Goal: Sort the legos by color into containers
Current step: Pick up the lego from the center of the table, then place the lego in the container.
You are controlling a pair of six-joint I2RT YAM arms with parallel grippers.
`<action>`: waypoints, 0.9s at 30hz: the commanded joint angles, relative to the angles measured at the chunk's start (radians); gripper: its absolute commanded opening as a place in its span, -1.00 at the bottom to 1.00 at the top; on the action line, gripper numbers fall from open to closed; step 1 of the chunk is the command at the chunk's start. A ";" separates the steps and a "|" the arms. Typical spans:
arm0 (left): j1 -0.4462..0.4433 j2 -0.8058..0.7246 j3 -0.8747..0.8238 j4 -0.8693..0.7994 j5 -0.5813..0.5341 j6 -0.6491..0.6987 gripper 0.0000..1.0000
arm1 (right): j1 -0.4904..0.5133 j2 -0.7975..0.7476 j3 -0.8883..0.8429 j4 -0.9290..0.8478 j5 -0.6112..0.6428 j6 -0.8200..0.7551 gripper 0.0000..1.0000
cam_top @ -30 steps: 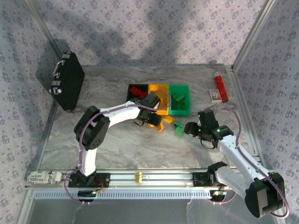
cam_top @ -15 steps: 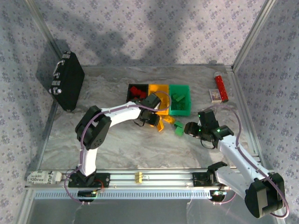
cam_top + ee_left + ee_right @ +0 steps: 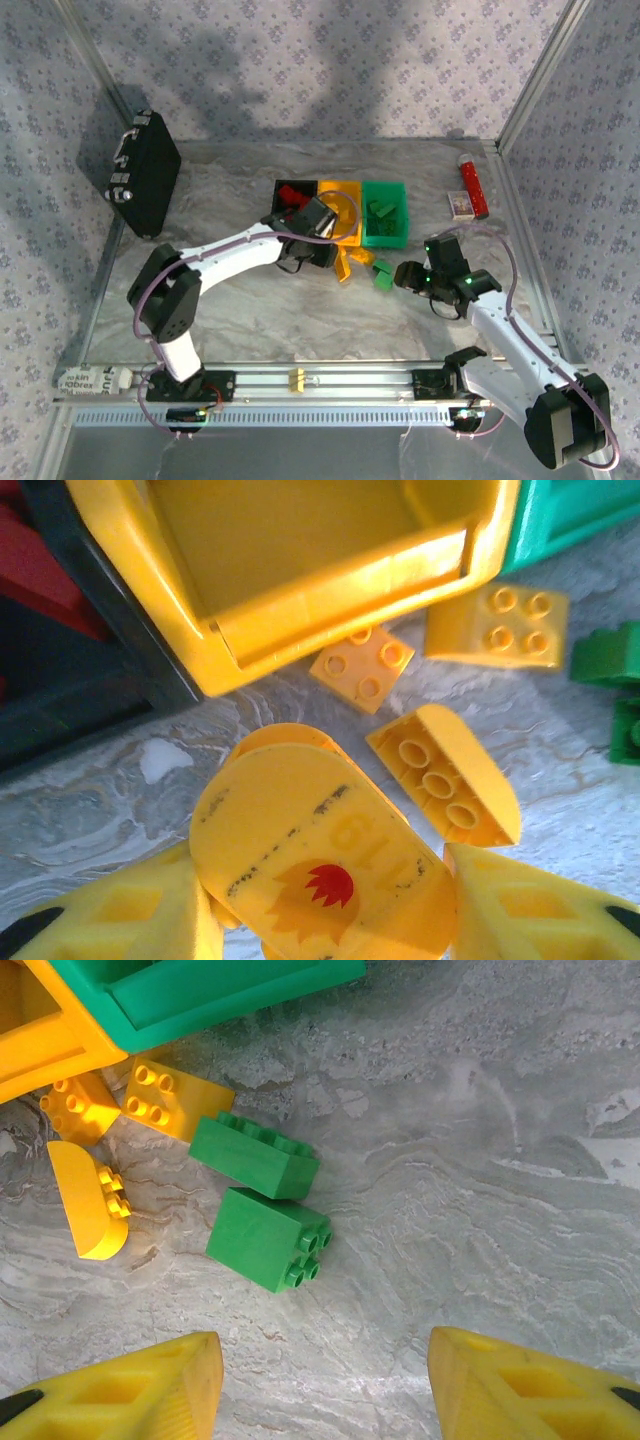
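**Left pincer closed on a printed yellow brick at the yellow bin's near wall**

Left gripper (image 3: 322,905): pinched on a rounded yellow brick (image 3: 300,820) bearing a red flame mark. The brick's lower end is cut off by the frame edge, and the raised characters on it cannot be read with certainty. It is held just in front of the yellow bin (image 3: 300,605).

Three loose yellow legos are noted by that bin's near wall: a flat square (image 3: 362,667) at the lip, a block (image 3: 497,627) to its right, and an arched piece (image 3: 445,775) lying on its side.

The black bin (image 3: 70,680) is set against the yellow bin's left side, with red contents cropped at the corner. The green bin (image 3: 580,520) is set against its right side.

Right gripper (image 3: 322,1355): fingers spread wide over bare table (image 3: 480,1190), only the tips seen. Two green bricks (image 3: 255,1155) (image 3: 268,1238) lie just beside each other, right of the yellow bin's near corner.
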 commanded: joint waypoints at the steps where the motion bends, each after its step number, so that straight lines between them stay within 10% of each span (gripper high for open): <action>1: -0.007 -0.015 0.097 -0.034 -0.036 0.044 -0.20 | -0.004 -0.013 0.000 -0.011 -0.013 0.010 0.17; 12: 0.047 0.232 0.493 -0.191 -0.010 0.120 -0.19 | -0.002 -0.052 -0.004 -0.033 -0.004 0.007 0.17; 15: 0.051 0.281 0.537 -0.231 -0.031 0.117 0.22 | -0.004 -0.058 0.002 -0.070 0.000 -0.001 0.17; 18: 0.044 0.260 0.484 -0.215 -0.048 0.093 0.65 | -0.006 -0.068 0.000 -0.071 0.001 -0.002 0.17; 27: 0.018 0.130 0.239 -0.068 -0.019 0.045 0.70 | -0.008 -0.038 -0.006 -0.042 -0.017 0.002 0.17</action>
